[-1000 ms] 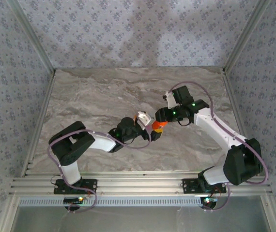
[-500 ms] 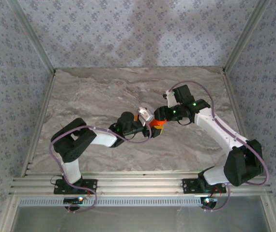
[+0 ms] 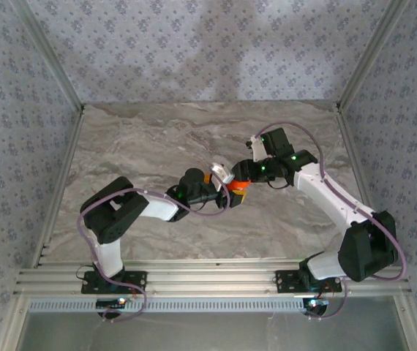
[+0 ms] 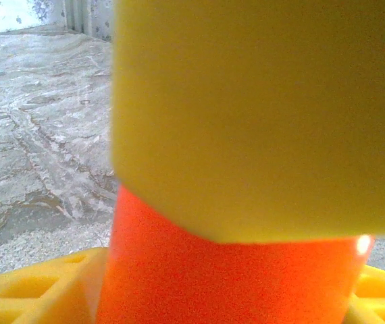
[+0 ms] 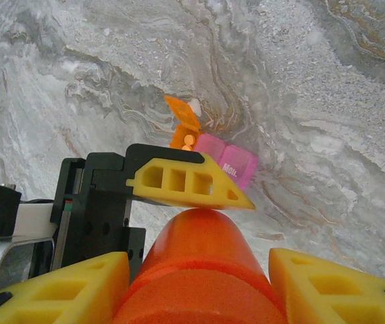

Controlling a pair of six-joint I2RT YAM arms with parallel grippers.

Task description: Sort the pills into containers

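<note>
Your left arm has reached in further toward the middle of the desk (image 5: 314, 81) since the earlier frame, and its left claw (image 3: 221, 175) has narrowed from its widest as it came up against the orange-red bottle (image 4: 233, 283).

That bottle lies clamped between the yellow fingers of the right claw (image 5: 199, 260), off the desk. From the left wrist, the bottle sits between the left claw's own fingers. One yellow finger (image 5: 189, 182) lies across the bottle's far end, but you cannot tell yet whether the pads bear on it.

The step looks like taking a second hold on the bottle's far end, probably to open it or tip it.
- Keep the right claw firm and motionless while the left one closes.
- Close squarely on the end rather than on the smooth barrel, which would likely slip.
- Stop squeezing once the plastic resists.

The containers (image 5: 213, 152) rest on the desk just under the two claws. The orange compartment (image 5: 182, 135) has its lid up and a few small pills (image 5: 188, 143) inside, and it is joined to the shut pink compartment (image 5: 229, 158). Keep the bottle's mouth above them.

White lettering on the pink lid begins "MO"; the rest is too small to read. The bottle shows no label.
</note>
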